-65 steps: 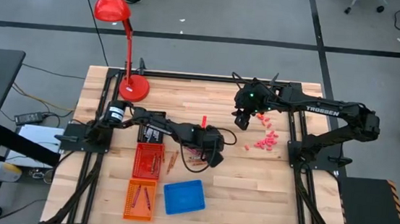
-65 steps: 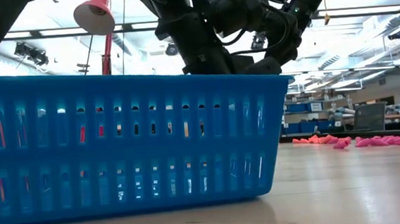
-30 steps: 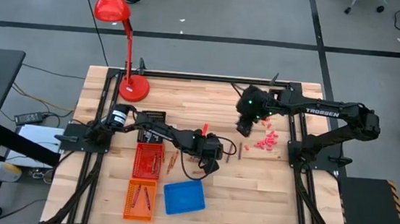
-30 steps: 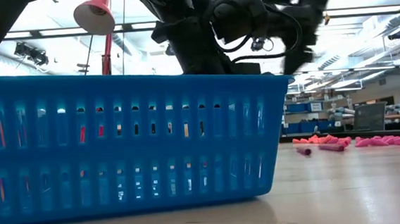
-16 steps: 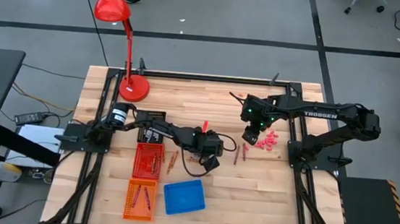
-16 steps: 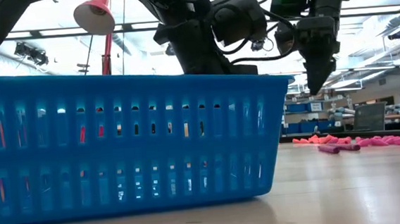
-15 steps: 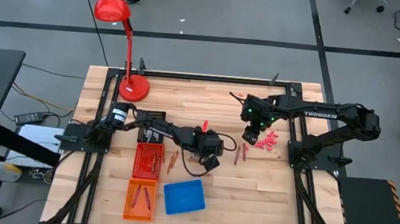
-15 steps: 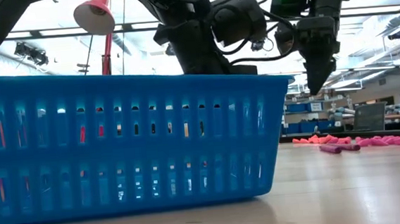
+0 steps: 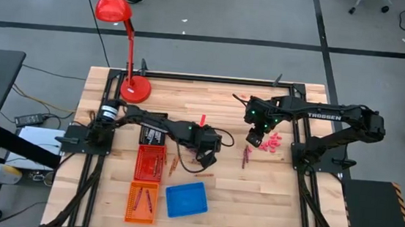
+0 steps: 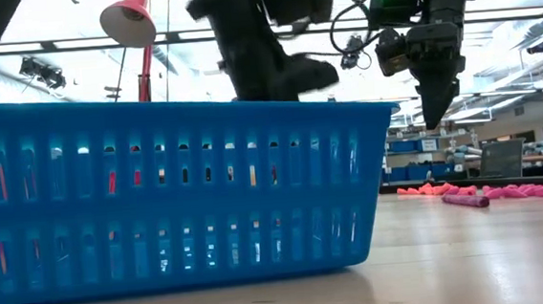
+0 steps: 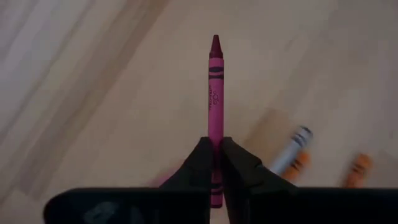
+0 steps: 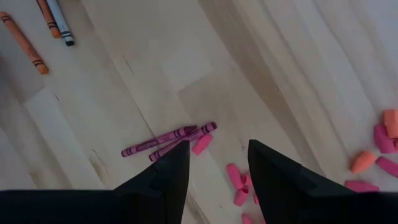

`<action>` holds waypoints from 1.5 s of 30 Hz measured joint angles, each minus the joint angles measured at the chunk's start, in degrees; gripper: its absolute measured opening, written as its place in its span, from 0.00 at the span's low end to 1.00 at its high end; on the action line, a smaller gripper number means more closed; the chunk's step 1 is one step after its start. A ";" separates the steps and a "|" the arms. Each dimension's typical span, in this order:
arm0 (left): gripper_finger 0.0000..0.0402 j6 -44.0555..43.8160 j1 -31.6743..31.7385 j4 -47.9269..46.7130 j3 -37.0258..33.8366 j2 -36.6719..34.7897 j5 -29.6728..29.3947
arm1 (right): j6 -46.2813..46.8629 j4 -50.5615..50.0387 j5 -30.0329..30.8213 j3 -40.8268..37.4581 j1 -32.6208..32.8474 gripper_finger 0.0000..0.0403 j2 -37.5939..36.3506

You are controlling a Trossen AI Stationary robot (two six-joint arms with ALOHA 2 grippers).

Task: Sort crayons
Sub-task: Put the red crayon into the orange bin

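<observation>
Left wrist view shows your left gripper (image 11: pixel 216 149) pinching a magenta crayon (image 11: pixel 215 93) at centre frame, likely for binning; right gripper (image 12: pixel 217 158) waits spread.

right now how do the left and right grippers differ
The left gripper is shut on a magenta crayon; the right gripper is open and holds nothing. The left is near the table's middle, the right above two magenta crayons lying on the wood. Both have dark fingers.

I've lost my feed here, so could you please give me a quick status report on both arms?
Left gripper shut on a magenta crayon, lifted off the table. Right gripper open, empty, above two magenta crayons. Nothing blocking.
</observation>
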 joint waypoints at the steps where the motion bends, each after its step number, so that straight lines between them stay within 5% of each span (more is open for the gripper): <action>1: 0.05 -0.98 -0.39 -0.81 0.00 -1.13 0.28 | -0.25 0.19 0.02 0.00 -0.04 0.41 0.00; 13: 0.05 -18.07 -7.40 -13.02 0.20 -12.17 11.72 | -3.71 3.09 -1.43 0.00 -0.17 0.41 0.00; 33: 0.05 -67.07 -37.67 -21.91 0.20 -16.05 10.71 | -6.50 13.18 -4.59 0.11 -0.50 0.41 0.02; 39: 0.05 -83.99 -44.16 -26.70 0.20 -15.58 5.41 | -6.67 15.44 -4.92 0.13 -0.55 0.41 0.02; 45: 0.05 -86.45 -44.64 -28.84 0.20 -13.56 4.55 | -6.67 15.56 -4.92 0.13 -0.55 0.41 0.02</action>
